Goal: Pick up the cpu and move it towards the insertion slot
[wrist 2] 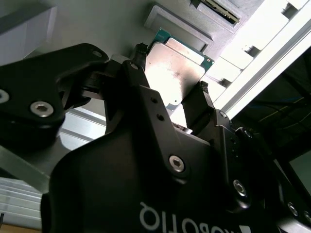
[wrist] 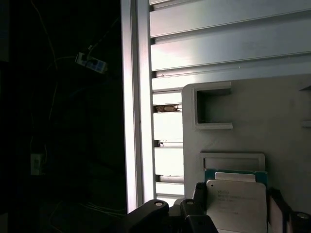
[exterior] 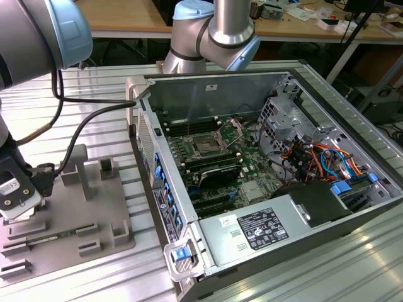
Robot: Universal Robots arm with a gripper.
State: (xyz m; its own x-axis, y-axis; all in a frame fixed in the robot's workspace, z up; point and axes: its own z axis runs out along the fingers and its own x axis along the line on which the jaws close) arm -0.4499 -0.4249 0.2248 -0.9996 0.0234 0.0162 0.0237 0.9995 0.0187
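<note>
One slatted metal tabletop (exterior: 101, 82) carries an open computer case (exterior: 208, 94) and, to the exterior view's left of it, a grey tray (exterior: 119, 220). The robot arm (exterior: 38, 25) reaches down over the far left end of that tray, well apart from the case. Inside the case, the insertion slot (exterior: 208, 143) sits on the green board. The tool (exterior: 19, 217) is clamped on the cpu (wrist 2: 177, 73). In the second wrist view its fingers (wrist 2: 199, 107) press on opposite edges of the chip, which is over the tray.
</note>
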